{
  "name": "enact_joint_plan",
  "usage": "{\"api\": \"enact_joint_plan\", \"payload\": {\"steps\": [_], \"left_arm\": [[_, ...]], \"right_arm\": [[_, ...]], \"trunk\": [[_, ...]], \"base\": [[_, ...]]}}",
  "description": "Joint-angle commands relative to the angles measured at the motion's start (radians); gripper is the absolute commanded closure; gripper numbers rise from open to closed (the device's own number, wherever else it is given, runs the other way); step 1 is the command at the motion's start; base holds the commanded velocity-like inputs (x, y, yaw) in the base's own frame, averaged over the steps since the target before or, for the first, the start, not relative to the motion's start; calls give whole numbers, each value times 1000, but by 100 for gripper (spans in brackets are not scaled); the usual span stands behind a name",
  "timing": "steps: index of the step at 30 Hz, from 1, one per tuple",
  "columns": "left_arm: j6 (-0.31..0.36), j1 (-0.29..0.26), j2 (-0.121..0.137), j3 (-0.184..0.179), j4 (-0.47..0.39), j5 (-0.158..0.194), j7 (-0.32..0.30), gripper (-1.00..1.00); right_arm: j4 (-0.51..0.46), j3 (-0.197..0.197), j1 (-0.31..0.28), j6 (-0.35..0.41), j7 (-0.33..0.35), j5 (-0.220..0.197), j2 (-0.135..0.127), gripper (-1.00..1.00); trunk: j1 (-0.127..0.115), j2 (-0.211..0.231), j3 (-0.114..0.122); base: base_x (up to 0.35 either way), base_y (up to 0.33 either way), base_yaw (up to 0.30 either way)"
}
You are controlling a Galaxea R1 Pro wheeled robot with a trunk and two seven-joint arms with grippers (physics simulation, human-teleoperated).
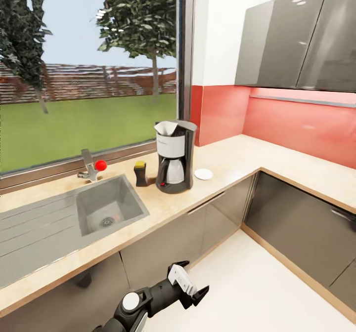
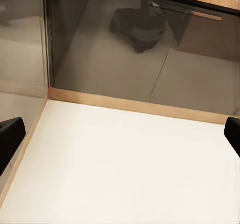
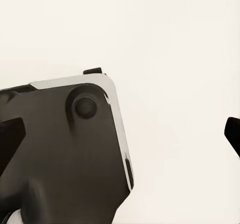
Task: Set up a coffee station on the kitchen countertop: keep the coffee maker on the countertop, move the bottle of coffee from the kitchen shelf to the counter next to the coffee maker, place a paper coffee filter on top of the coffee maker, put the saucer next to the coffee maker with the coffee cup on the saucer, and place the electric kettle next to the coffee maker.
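The coffee maker [image 1: 174,160] stands on the kitchen countertop [image 1: 227,156] near the window. A white paper coffee filter [image 1: 165,128] sits in its top. The bottle of coffee [image 1: 141,173], dark with a yellow cap, stands just left of the machine. The white saucer [image 1: 203,174] lies bare just right of it. The coffee cup and electric kettle are out of view. My left gripper [image 1: 194,275] [image 2: 120,136] hangs open and empty low over the floor, well short of the counter, facing the cabinet corner. My right gripper [image 3: 120,134] is open and empty above the floor, beside the robot's dark base [image 3: 65,154].
A steel sink [image 1: 106,206] with a drainboard is set in the counter to the left, with a tap and red knob [image 1: 101,164] behind it. Grey base cabinets [image 1: 291,223] form an L-shaped corner. Wall cabinets [image 1: 296,40] hang at the right. White floor [image 1: 247,282] lies ahead.
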Motion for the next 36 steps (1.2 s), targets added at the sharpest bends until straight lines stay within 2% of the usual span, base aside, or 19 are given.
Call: {"api": "enact_joint_plan", "payload": {"steps": [1,18,22,27,31,33,34,36], "left_arm": [[6,0,0,1,-1,1,-4,-100],[5,2,0,2,3,4,-3,-100],[5,7,2,3,38,2,-3,-100],[-4,19,7,8,152,-1,3,-100],[-93,23,20,10,260,-1,56,-100],[-175,24,24,10,326,-1,124,-100],[-194,24,24,10,341,0,144,-100],[-255,25,25,8,397,0,229,-100]], "right_arm": [[0,-2,-1,-3,1,-4,0,-100],[0,-2,-1,-3,0,-4,0,-100],[0,-2,-1,-3,0,-4,0,-100],[0,-2,-1,-3,0,-4,0,-100],[0,-2,-1,-3,0,-4,0,-100],[0,-2,-1,-3,1,-4,0,-100],[0,-2,-1,-3,1,-4,0,-100],[0,-2,-1,-3,0,-4,0,-100]], "trunk": [[0,-2,-2],[0,-2,-2],[0,-2,-2],[0,-2,-2],[0,-2,-2],[0,-2,-2],[0,-2,-2],[0,-2,-2]], "base": [[-243,-202,65],[-220,-156,224],[-21,-12,263],[-4,-2,263],[-1,0,256],[0,0,133],[0,0,83],[0,0,44]]}}
